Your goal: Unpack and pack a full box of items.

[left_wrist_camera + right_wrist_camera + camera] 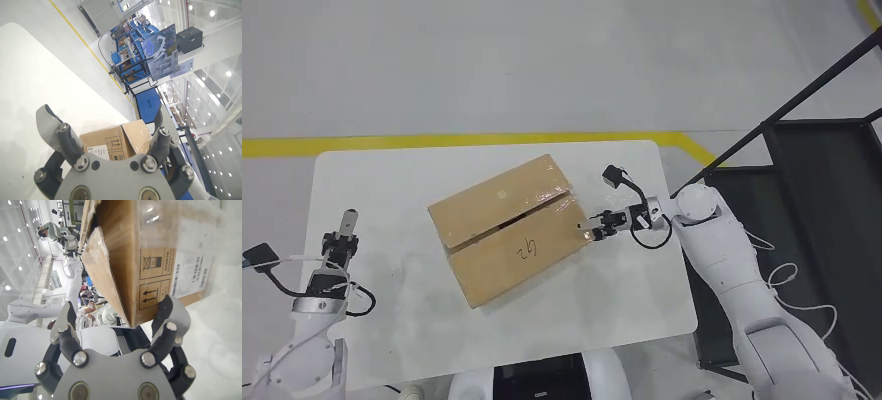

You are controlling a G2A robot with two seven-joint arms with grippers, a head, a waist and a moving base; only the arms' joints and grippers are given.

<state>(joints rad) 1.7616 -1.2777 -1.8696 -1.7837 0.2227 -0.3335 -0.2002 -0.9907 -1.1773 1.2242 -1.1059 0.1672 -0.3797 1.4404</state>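
Observation:
A brown cardboard box lies at an angle in the middle of the white table, its top flaps closed along a centre seam with a slight gap. My right gripper is at the box's right corner, open, with the corner of the box between its fingers and not clamped. My left gripper hangs over the table's left edge, open and empty, well apart from the box, which shows beyond its fingers.
A black metal rack stands just off the table's right side. A yellow floor line runs behind the table. The table's left and front parts lie bare around the box.

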